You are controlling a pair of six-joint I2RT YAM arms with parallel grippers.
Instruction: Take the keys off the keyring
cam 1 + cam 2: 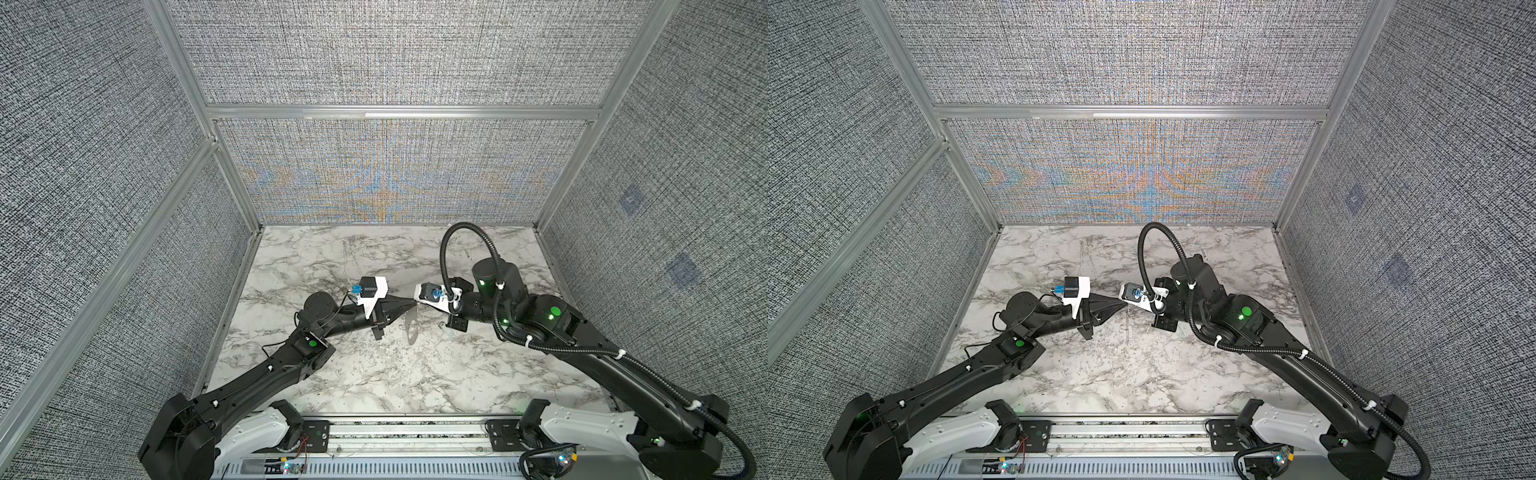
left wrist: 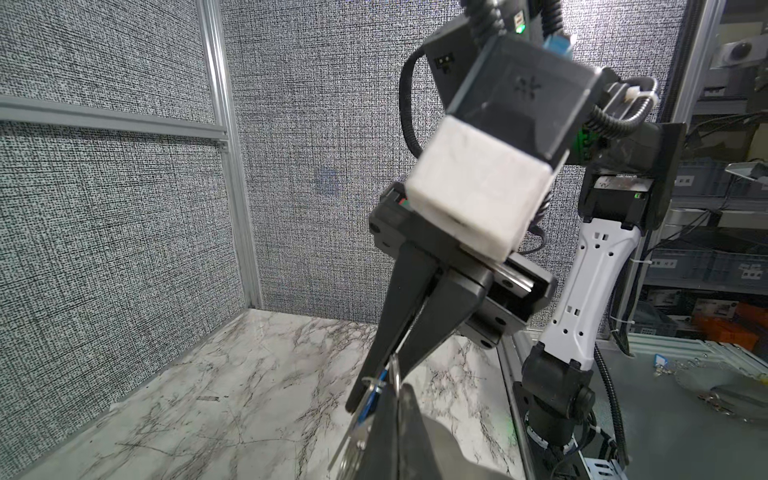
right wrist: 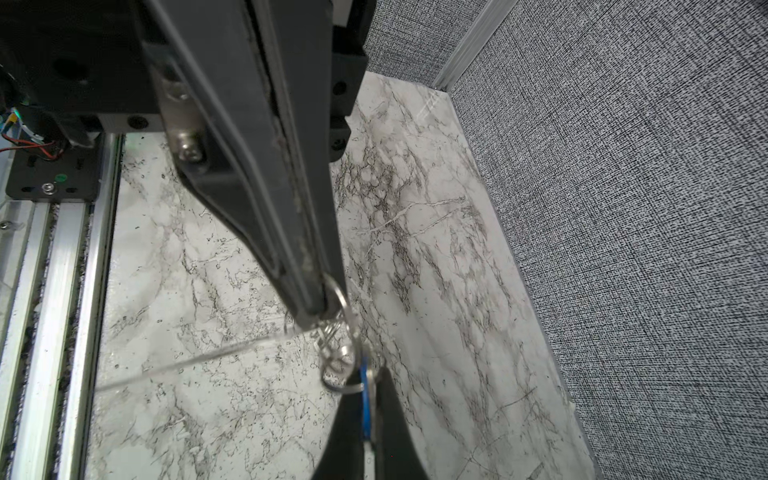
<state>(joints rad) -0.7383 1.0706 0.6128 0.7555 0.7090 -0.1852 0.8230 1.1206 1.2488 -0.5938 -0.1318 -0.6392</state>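
Both grippers meet tip to tip in mid-air over the marble table (image 1: 374, 374). My left gripper (image 2: 400, 388) is shut on the thin metal ring of the keyring (image 3: 344, 300). In the right wrist view its fingers (image 3: 291, 232) come in from above. My right gripper (image 3: 365, 376) is shut on the keyring's blue tag (image 3: 365, 399), which also shows edge-on in the left wrist view as the tag (image 2: 381, 384). A clear plastic disc (image 2: 353, 432) hangs from the ring beside my left jaws, seen edge-on as a thin bright line. In both top views the keyring's disc shows just below the gripper tips.
Grey fabric walls with aluminium posts close off the back and both sides. An aluminium rail (image 1: 407, 432) runs along the table's front edge between the two arm bases. The right arm's black cable hose (image 1: 457, 232) loops above it. The hanging disc shows grey against the marble.
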